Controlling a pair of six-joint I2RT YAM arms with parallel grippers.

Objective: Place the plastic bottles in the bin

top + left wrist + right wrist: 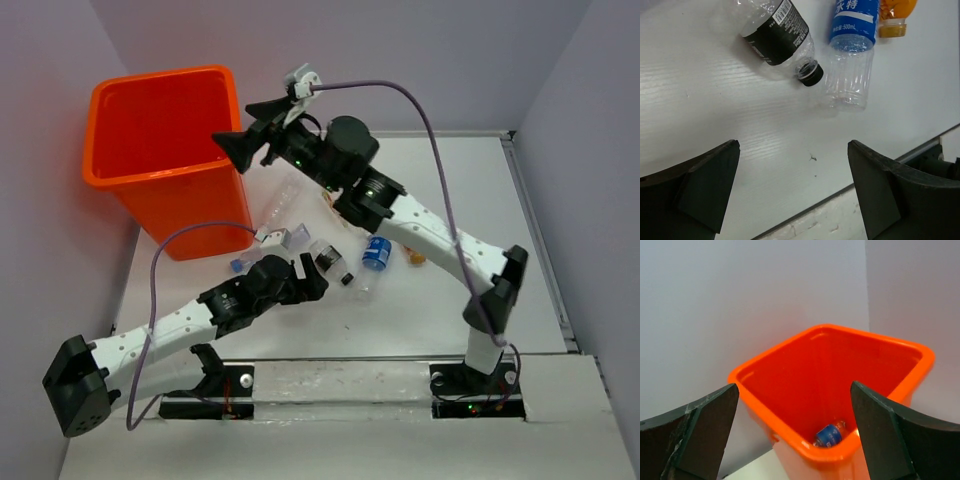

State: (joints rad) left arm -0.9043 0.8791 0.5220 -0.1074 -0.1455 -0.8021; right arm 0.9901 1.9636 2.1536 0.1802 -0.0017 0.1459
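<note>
The orange bin (150,150) stands at the back left. My right gripper (236,146) is open and empty, raised just beside the bin's right rim. Its wrist view looks into the bin (840,370), where a blue-labelled bottle (829,434) lies at the bottom between my open fingers (705,425). My left gripper (308,276) is open and empty, low over the table. Just beyond it lie a black-labelled bottle (327,255) (777,37), a blue-labelled bottle (377,252) (852,45) and an orange bottle (415,257) (895,15).
Clear crushed bottles (285,205) lie under the right arm, near the bin's right side. A bottle with a blue cap (240,263) lies by the bin's front corner. The table's near edge (840,200) runs just under my left gripper.
</note>
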